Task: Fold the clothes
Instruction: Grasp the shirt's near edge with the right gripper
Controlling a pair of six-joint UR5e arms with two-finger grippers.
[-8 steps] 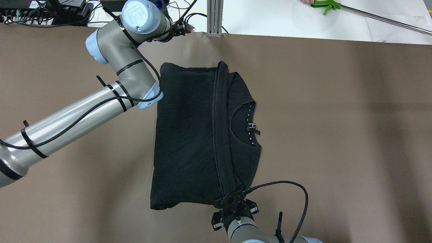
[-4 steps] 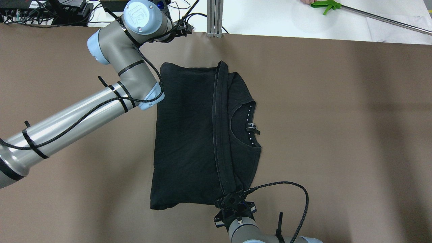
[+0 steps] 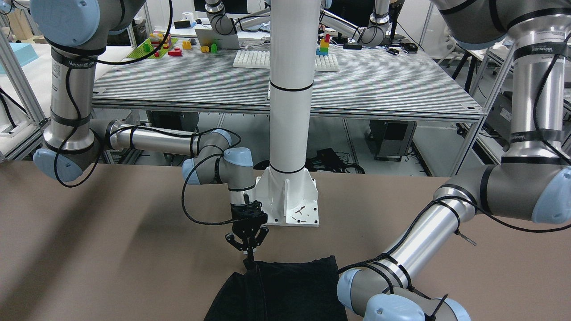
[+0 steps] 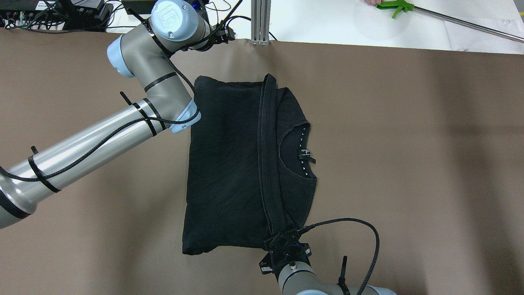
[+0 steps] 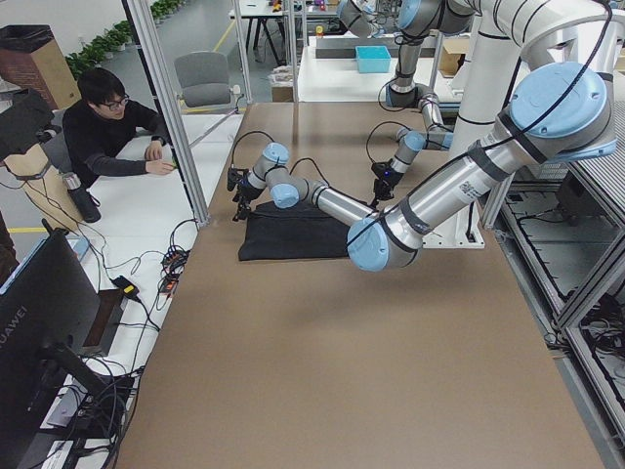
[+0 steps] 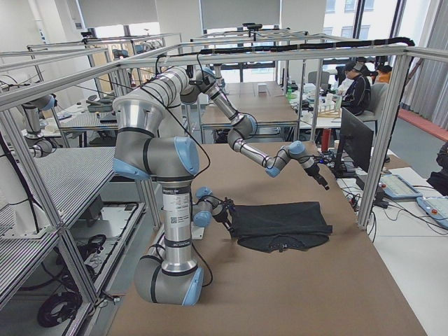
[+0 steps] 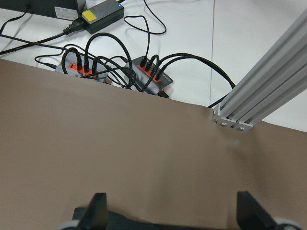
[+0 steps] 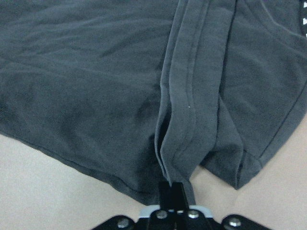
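The black garment (image 4: 225,164) lies folded on the brown table (image 4: 409,143), with its stitched hem band (image 4: 266,143) running across it and the neckline to the right. My right gripper (image 4: 282,241) is at the garment's near edge, shut on the end of the hem band (image 8: 184,120). The pinch shows in the right wrist view (image 8: 173,191) and the front-facing view (image 3: 248,259). My left gripper (image 7: 172,215) is open and empty, above bare table by the far edge, beyond the garment's far left corner. Its fingers (image 7: 98,211) stand wide apart.
An aluminium post (image 4: 260,22) stands at the table's far edge, with cables and power hubs (image 7: 144,76) behind it. The white pillar's base plate (image 3: 290,200) is near my right gripper. A green-handled tool (image 4: 395,6) lies on the white surface beyond. A seated person (image 5: 107,127) is at the far side.
My left arm's wrist has barely moved near the far edge. My right wrist has risen a little. The garment has not moved.
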